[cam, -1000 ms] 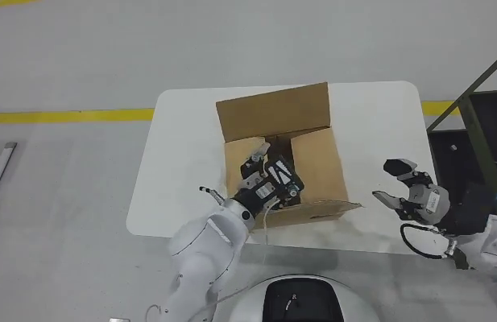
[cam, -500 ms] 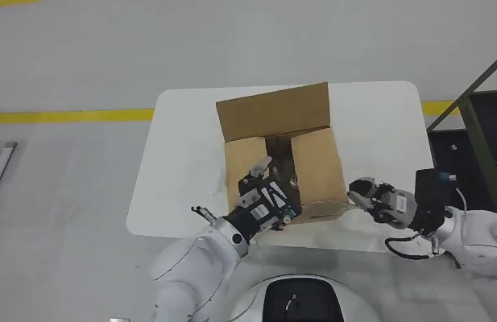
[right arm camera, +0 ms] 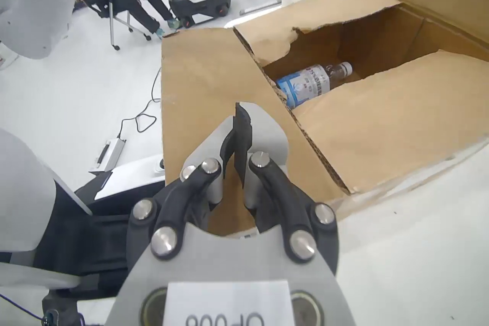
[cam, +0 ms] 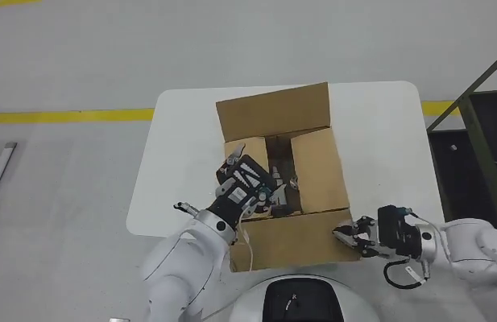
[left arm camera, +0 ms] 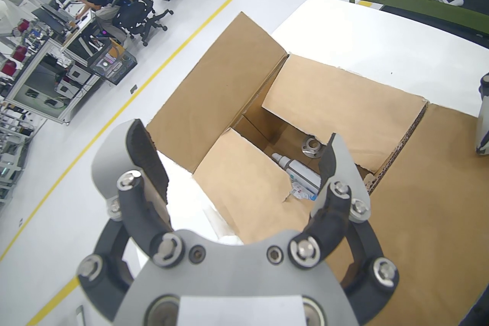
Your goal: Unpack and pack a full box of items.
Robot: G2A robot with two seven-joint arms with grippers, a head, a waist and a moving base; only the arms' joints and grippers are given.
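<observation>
A pale floor with a yellow line lies behind the white table [cam: 377,121], and the box [cam: 272,113] sits mid-table with its far flap standing up. My right gripper [right arm camera: 238,128] is at the near right corner, fingers together and, as far as I can judge, empty, over the edge of the near flap [cam: 288,241], which lies folded out toward me. My left gripper [left arm camera: 233,146] hovers with its fingers wide apart and nothing between them, above the left flap [left arm camera: 244,182].

The bottle [right arm camera: 309,81] is what I care about. It lies on its side on the box floor, in the gap between the left flap and the right flap [left arm camera: 344,102]. A metal flange [left arm camera: 311,145] sits just beyond it. The bottle's long axis runs roughly along that gap, white cap toward the far side. It sits below and just ahead of the left gripper, so that arm is clearly the nearer one. The left flap overhangs part of the label, so I reckon a straight drop risks catching cardboard. I would either push that flap outward first or come down through the gap with the fingers set across the bottle's length.
</observation>
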